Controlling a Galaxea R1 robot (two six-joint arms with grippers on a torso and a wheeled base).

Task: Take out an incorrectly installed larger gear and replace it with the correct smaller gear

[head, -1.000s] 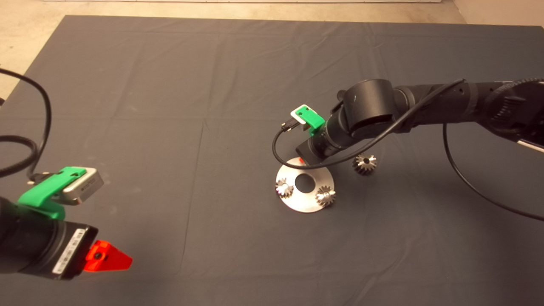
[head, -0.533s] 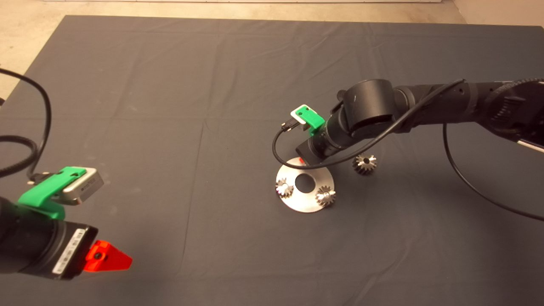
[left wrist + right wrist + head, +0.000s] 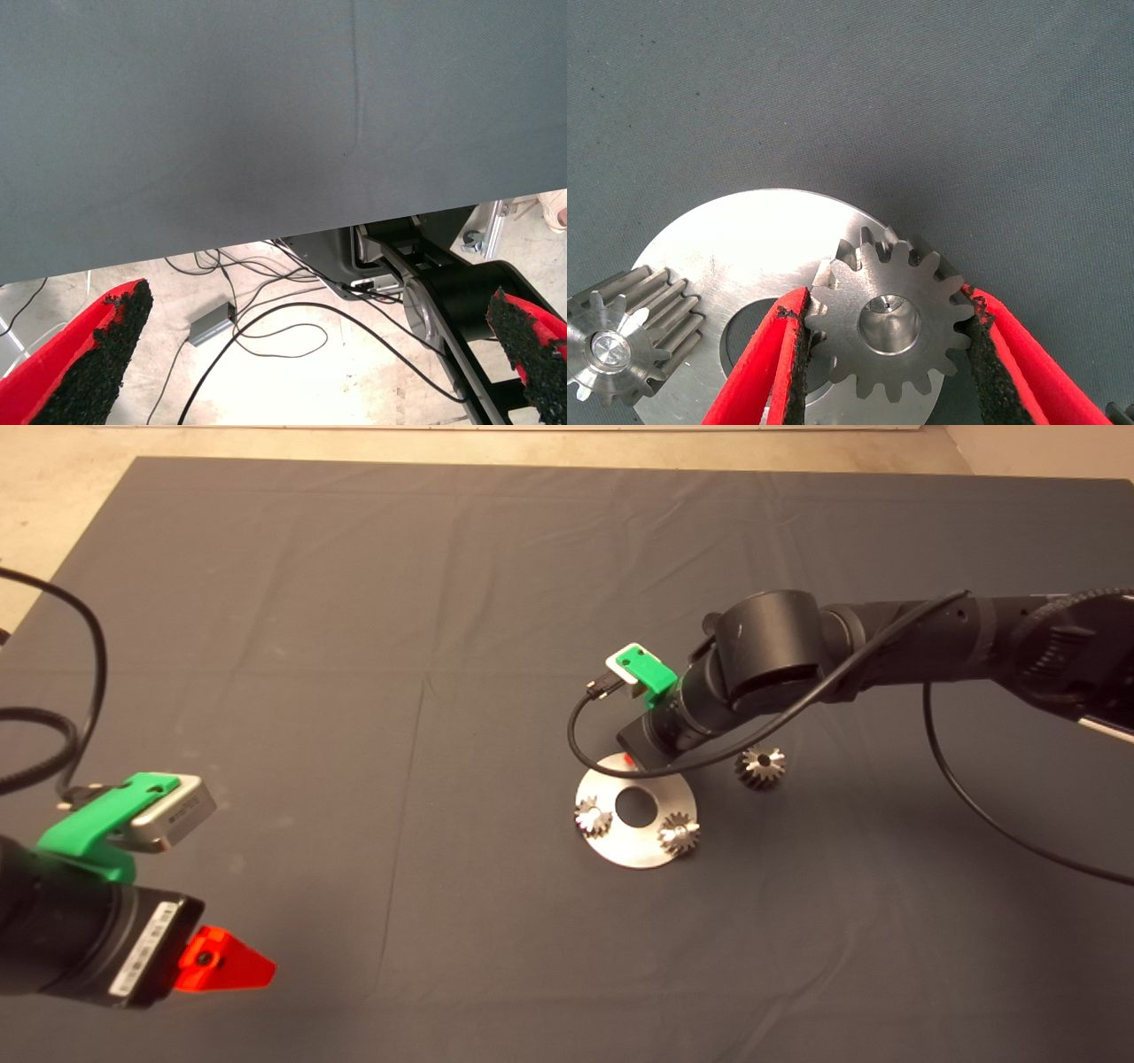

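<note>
My right gripper (image 3: 882, 303) is shut on the larger gear (image 3: 890, 326), silvery with a round centre hole, and holds it over the far edge of a round silvery plate (image 3: 744, 248). In the head view the wrist hides that gear, and only a red fingertip (image 3: 628, 760) shows at the plate's (image 3: 625, 852) far rim. The smaller gear (image 3: 760, 767) lies on the mat just right of the plate. My left gripper (image 3: 221, 961) is parked at the lower left, open and empty.
Two small silvery gears (image 3: 592, 817) (image 3: 679, 833) stand on the plate beside its centre hole (image 3: 634, 805); one shows in the right wrist view (image 3: 620, 341). The left wrist view shows the mat's edge, cables and the robot's base on the floor (image 3: 292, 354).
</note>
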